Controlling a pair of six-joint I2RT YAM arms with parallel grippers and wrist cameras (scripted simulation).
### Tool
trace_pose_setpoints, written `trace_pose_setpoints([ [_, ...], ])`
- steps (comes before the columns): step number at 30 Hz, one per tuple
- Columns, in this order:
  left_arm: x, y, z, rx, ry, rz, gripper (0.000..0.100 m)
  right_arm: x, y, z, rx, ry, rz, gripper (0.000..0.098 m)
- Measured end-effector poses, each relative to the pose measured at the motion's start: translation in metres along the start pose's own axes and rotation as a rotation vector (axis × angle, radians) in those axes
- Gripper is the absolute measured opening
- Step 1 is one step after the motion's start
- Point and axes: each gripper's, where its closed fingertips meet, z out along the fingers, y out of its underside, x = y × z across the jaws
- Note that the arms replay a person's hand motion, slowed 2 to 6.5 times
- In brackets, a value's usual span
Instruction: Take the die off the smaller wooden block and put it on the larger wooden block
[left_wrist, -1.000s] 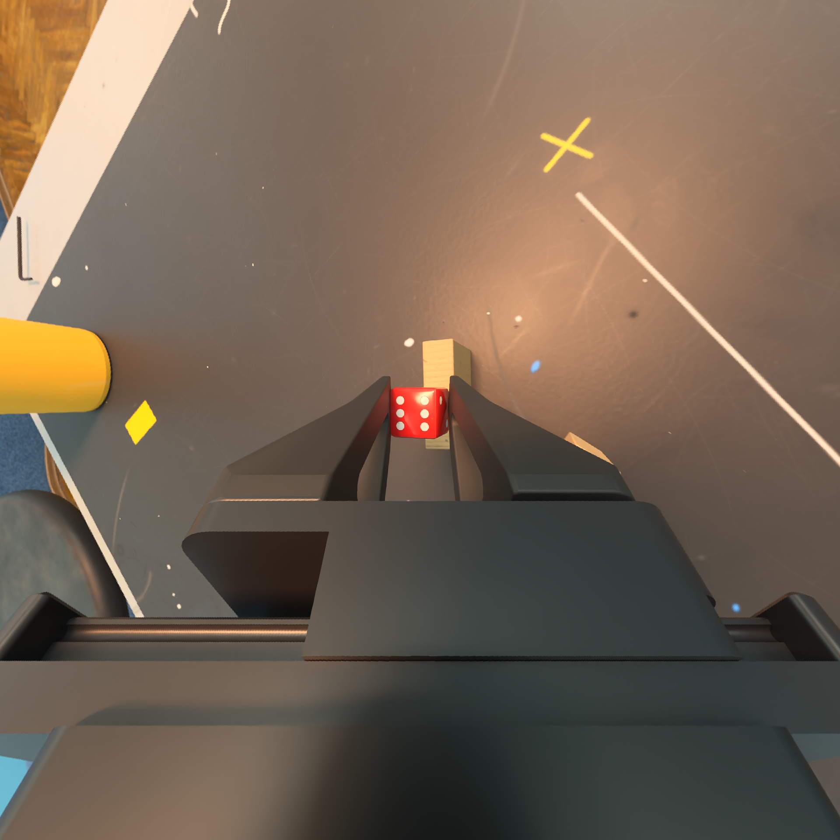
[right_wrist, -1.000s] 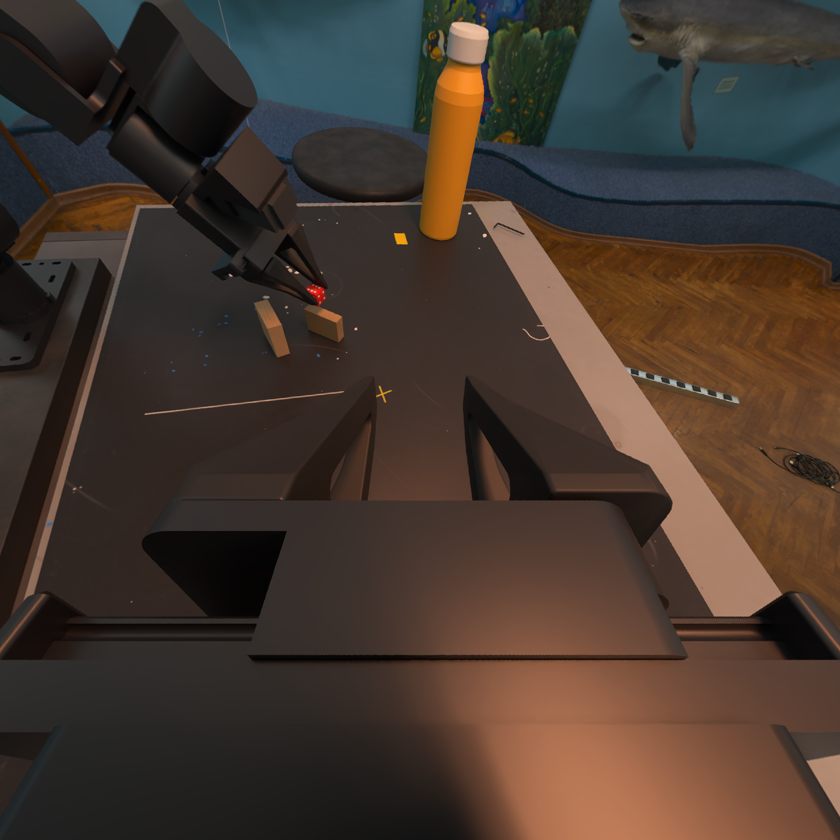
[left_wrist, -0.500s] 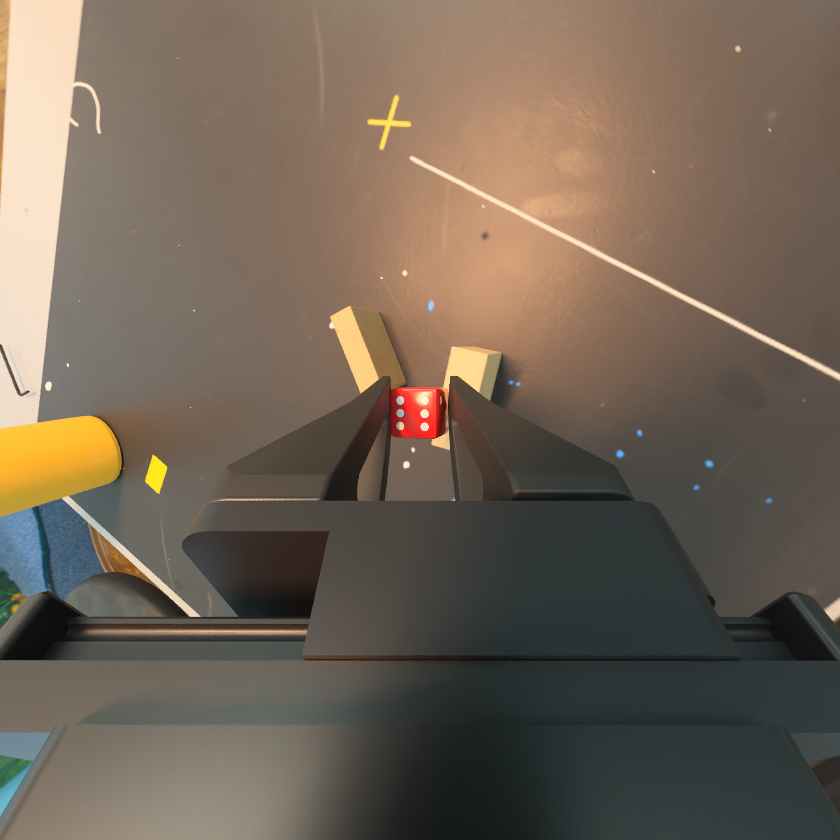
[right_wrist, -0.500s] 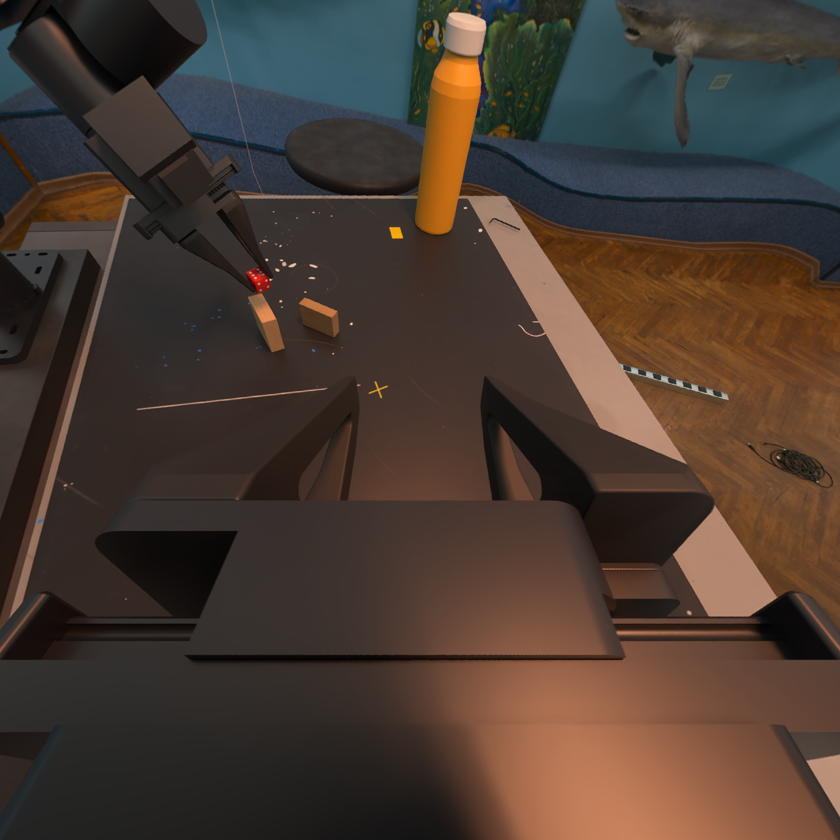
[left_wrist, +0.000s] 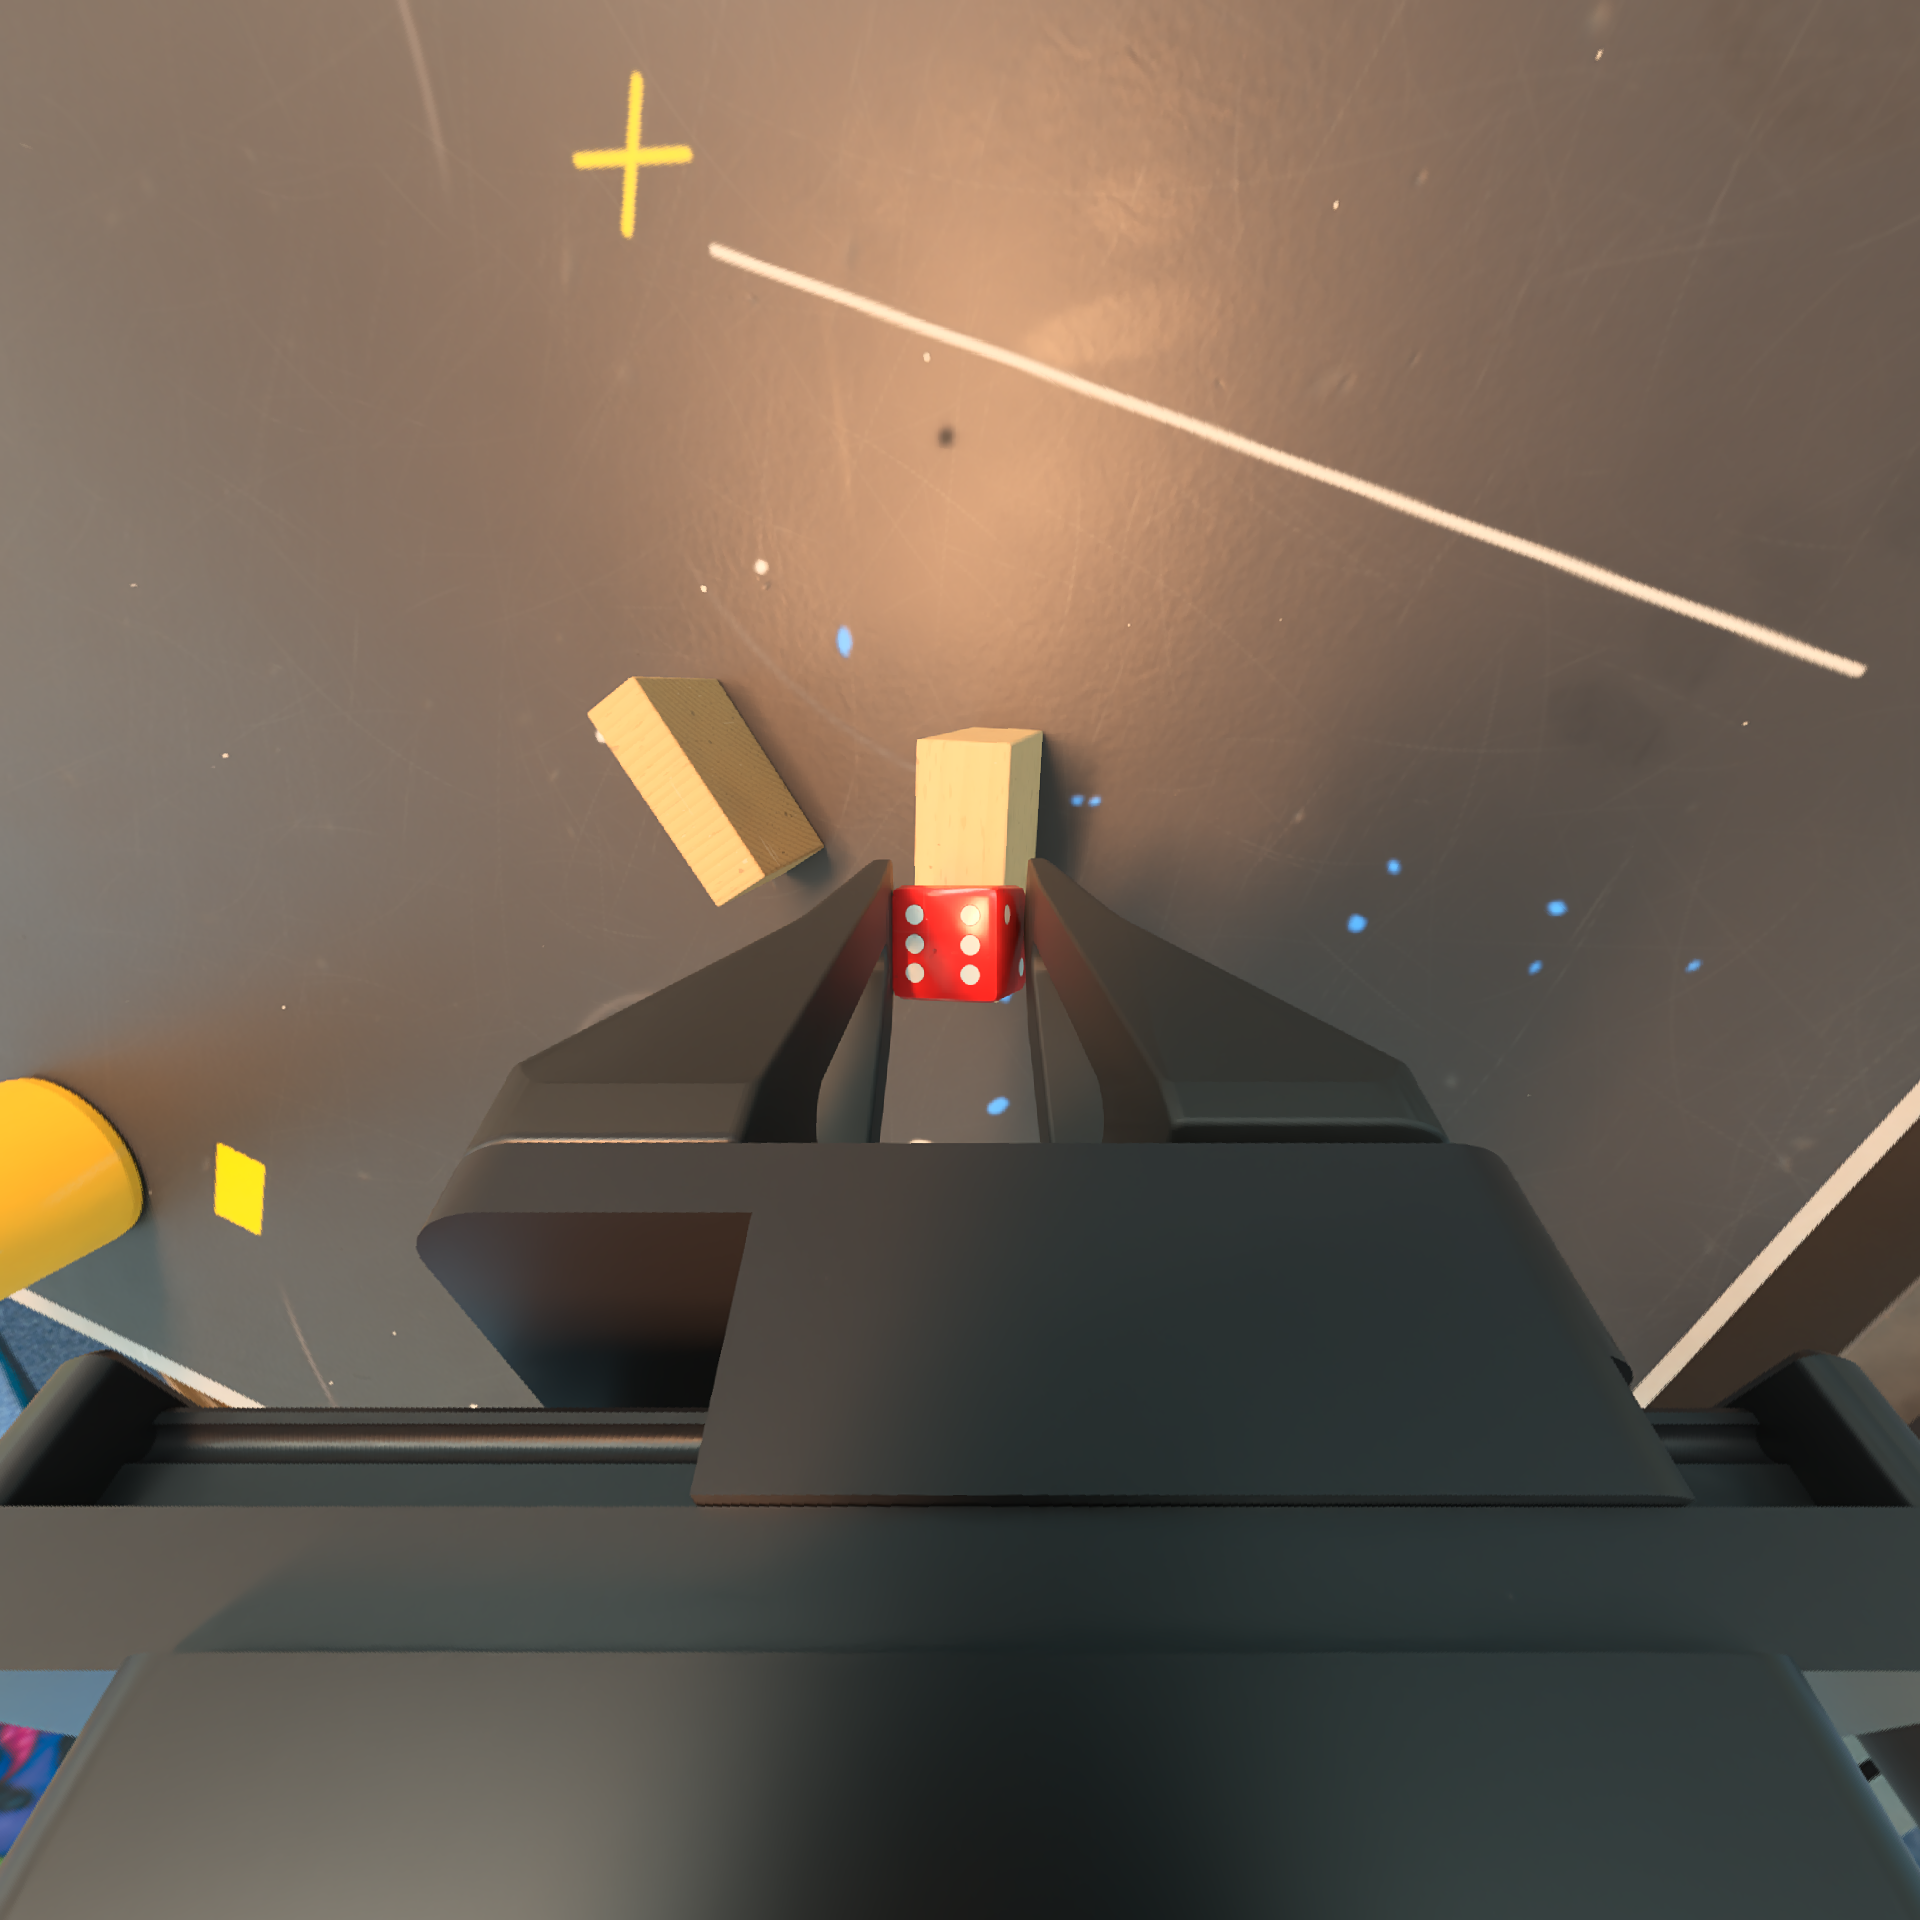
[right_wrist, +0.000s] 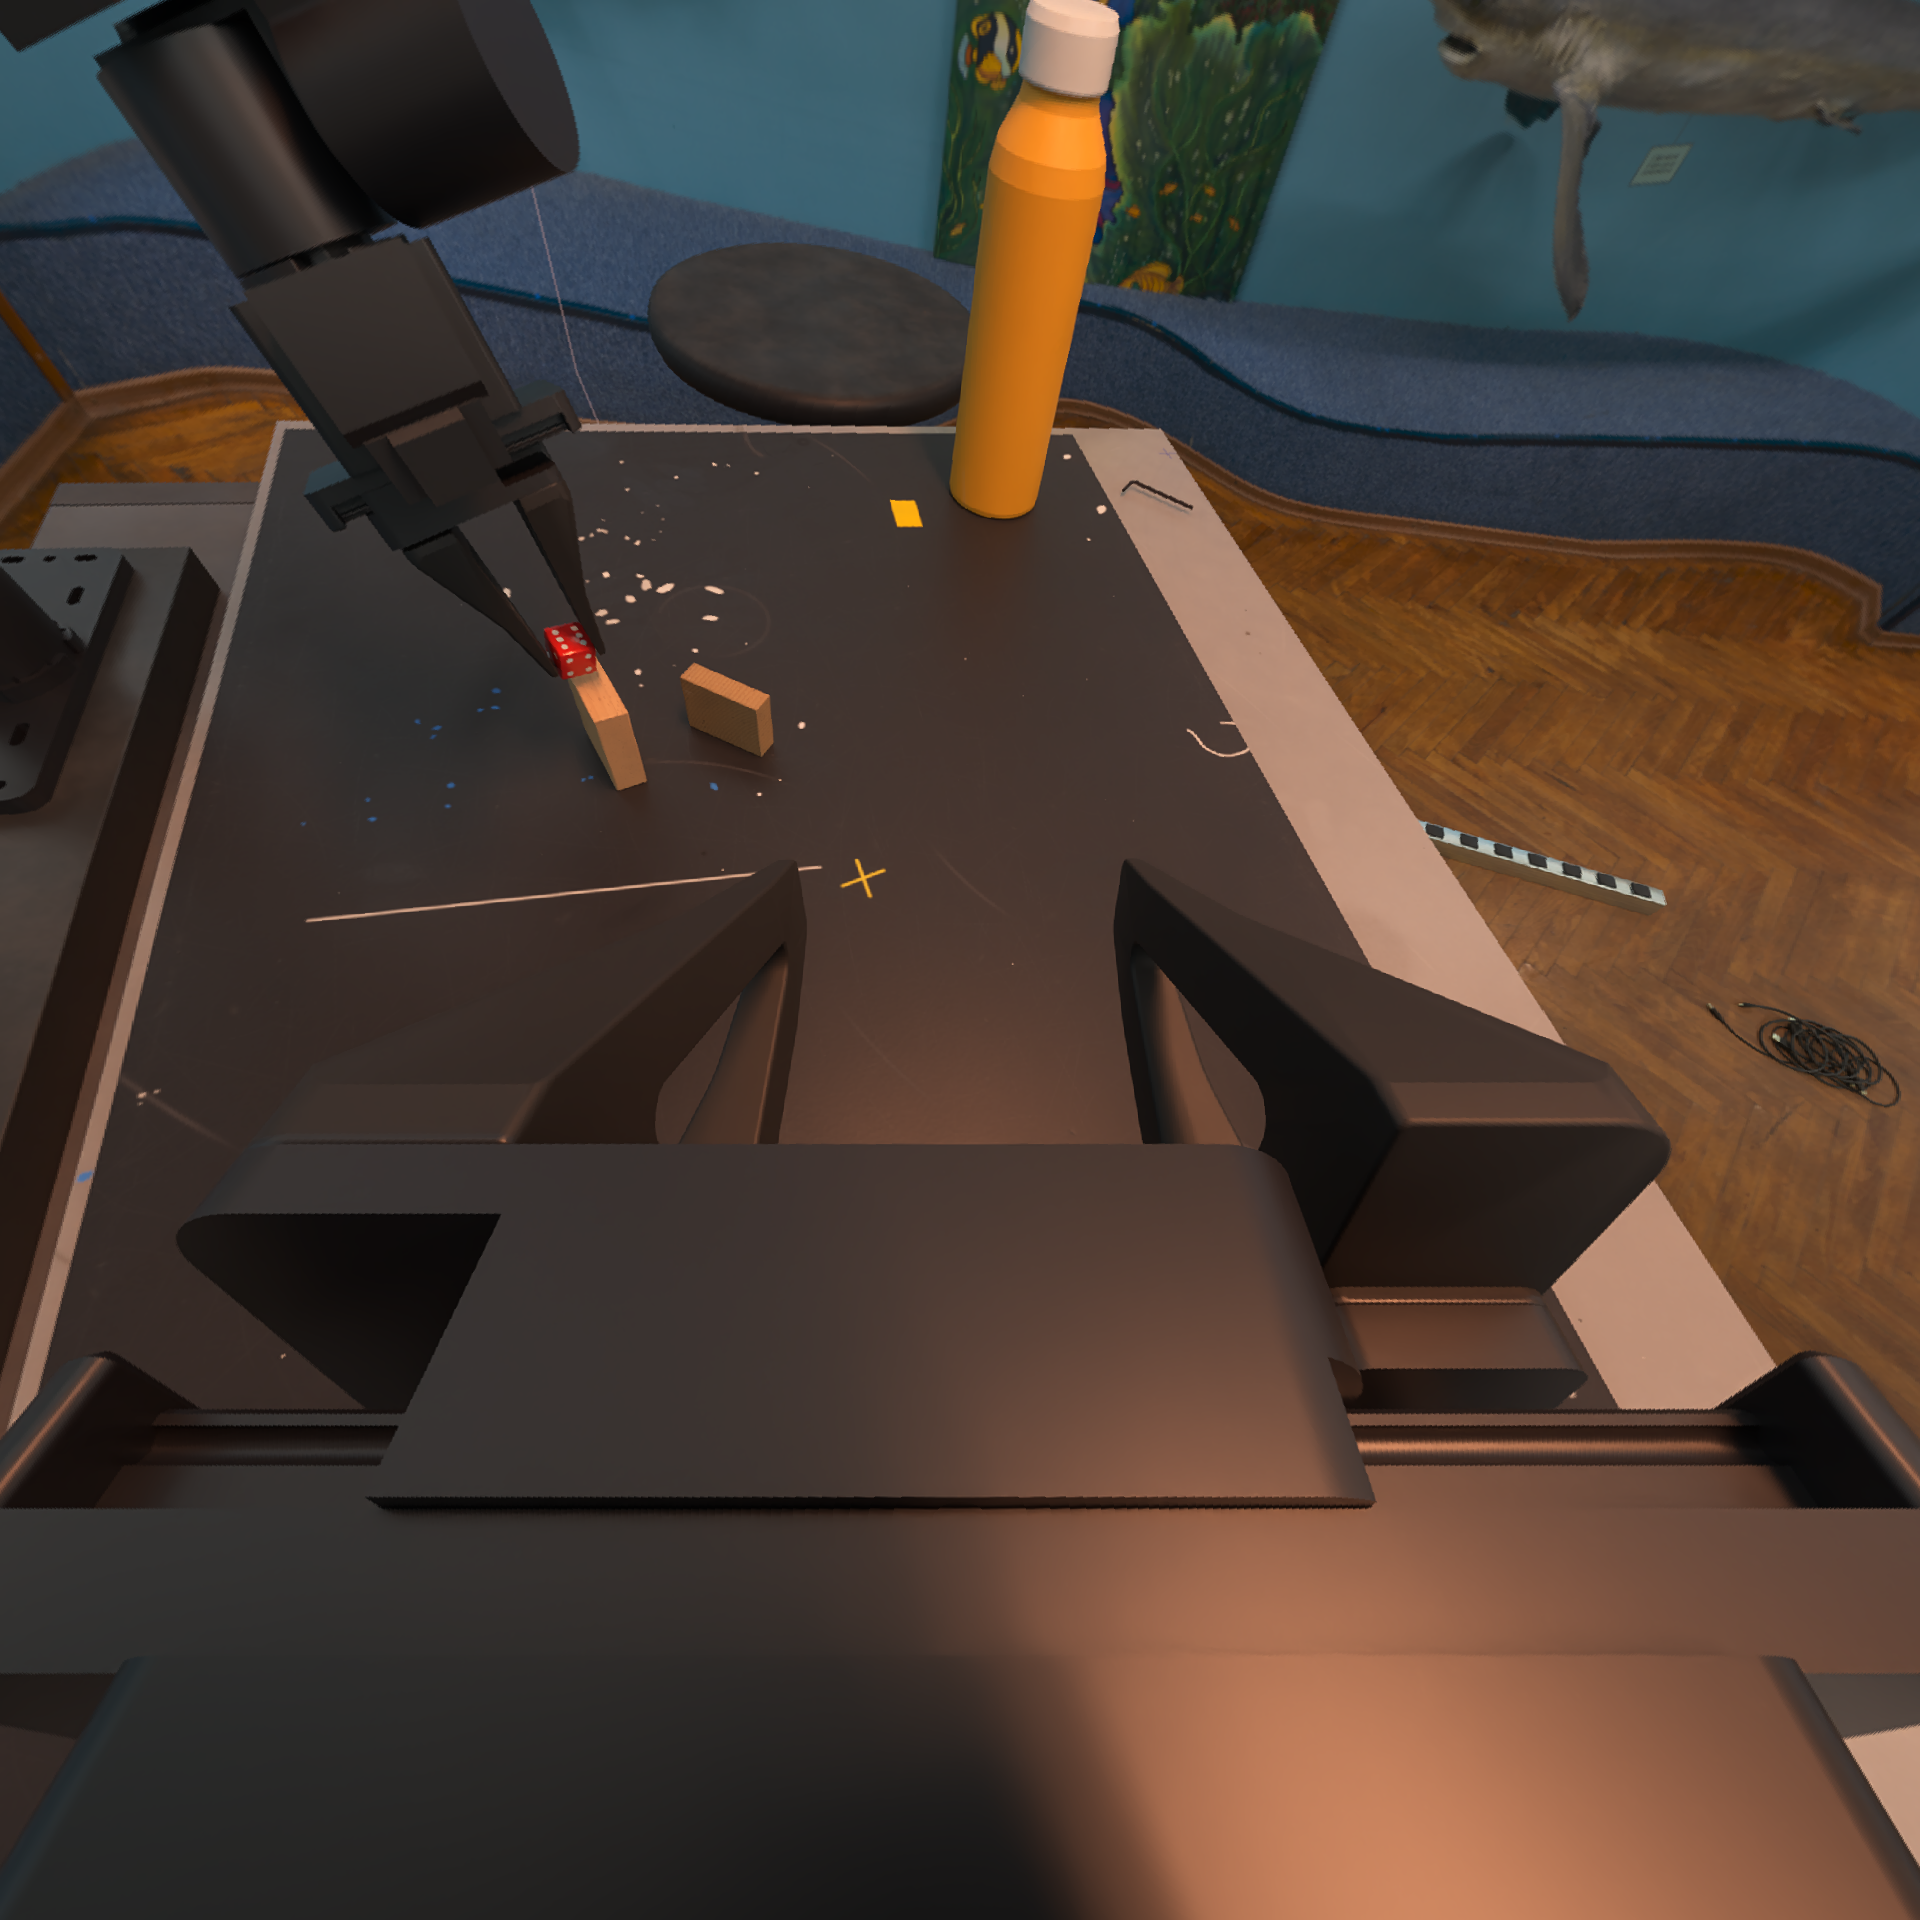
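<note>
My left gripper (left_wrist: 958, 883) is shut on the red die (left_wrist: 956, 943), white pips facing the camera. The die hangs right over the near end of the larger wooden block (left_wrist: 977, 805), which stands on its narrow edge; I cannot tell if they touch. The smaller wooden block (left_wrist: 707, 784) stands on its narrow edge just to the left, bare. In the right wrist view the left gripper (right_wrist: 570, 655) holds the die (right_wrist: 570, 650) at the far end of the larger block (right_wrist: 613, 732), with the smaller block (right_wrist: 727, 709) to its right. My right gripper (right_wrist: 961, 904) is open and empty above the table's middle.
A tall orange bottle (right_wrist: 1023, 281) stands at the table's far edge, with a yellow square marker (right_wrist: 906, 513) beside it. A yellow cross (right_wrist: 862, 879) and a white line (right_wrist: 530, 896) mark the dark tabletop (right_wrist: 935, 675). The table's pale right edge (right_wrist: 1351, 831) borders wooden floor.
My left gripper carried the die from beside the smaller block to over the larger block's end and came lower. The right gripper's fingers spread wider.
</note>
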Motion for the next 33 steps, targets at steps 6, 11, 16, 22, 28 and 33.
trace_pose_setpoints([
  [6,-0.003,0.0,0.009,-0.016,0.045,0.021,0.02,0.0,0.001,0.0,-0.007,-0.004,0.0,0.0508],
  [11,-0.008,-0.002,0.011,0.001,0.077,-0.004,0.02,0.0,0.001,0.0,-0.009,-0.003,-0.003,0.0508],
  [16,-0.011,-0.001,0.015,0.01,0.085,-0.029,0.038,0.004,0.003,-0.004,-0.011,0.007,-0.004,0.0508],
  [22,-0.015,-0.003,0.012,0.042,0.058,-0.067,0.049,0.014,0.009,-0.017,-0.042,0.056,-0.006,0.052],
  [28,-0.021,-0.007,-0.005,0.115,0.007,-0.104,0.053,0.049,0.027,-0.055,-0.132,0.246,0.0,0.0582],
  [33,-0.031,-0.013,-0.029,0.22,-0.054,-0.163,0.057,0.091,0.07,-0.1,-0.288,0.46,0.113,0.066],
])
